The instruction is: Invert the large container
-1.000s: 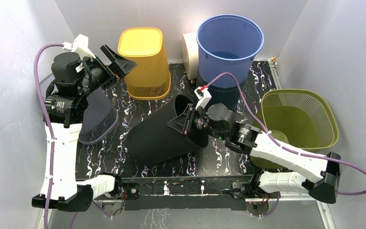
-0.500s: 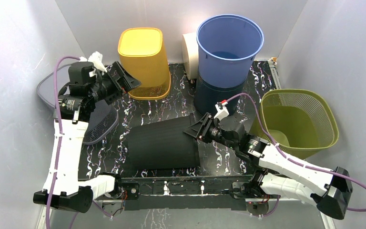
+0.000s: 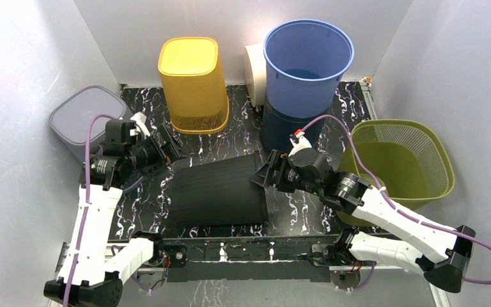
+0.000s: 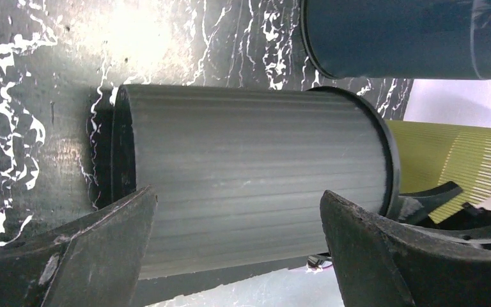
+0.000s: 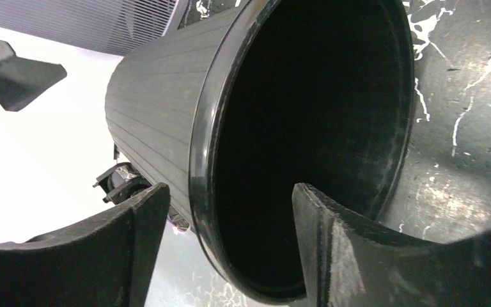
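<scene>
Counting seven containers on the black marbled table point(image 3: 230, 137), we logged one of each. They were a black ribbed bin point(image 3: 217, 192), a yellow basket point(image 3: 192, 83), a light blue bucket point(image 3: 303, 96) and a dark navy tub point(image 3: 288, 128) under that bucket. We also had an olive mesh basket point(image 3: 415, 192), a grey bin point(image 3: 83, 118) and a white one point(image 3: 254, 70) mostly hidden behind the blue bucket.

The black ribbed bin was the large one. It lay on its side near the front edge between the two arms, base to the left and open mouth to the right. The yellow basket and the grey bin stood with closed ends up. The blue bucket and the olive mesh basket stood mouth up.

We saw two grippers. The left gripper point(image 3: 168, 155) sat at the base end of the black bin with its fingers spread wide. In the left wrist view they spanned most of the bin's ribbed side, and we could not tell whether they touched it. The right gripper point(image 3: 266, 174) was at the mouth end, jaws apart. In the right wrist view one finger sat outside the wall and the other in front of the opening, with the rim between them and a gap on each side. Nothing was pinched.
</scene>
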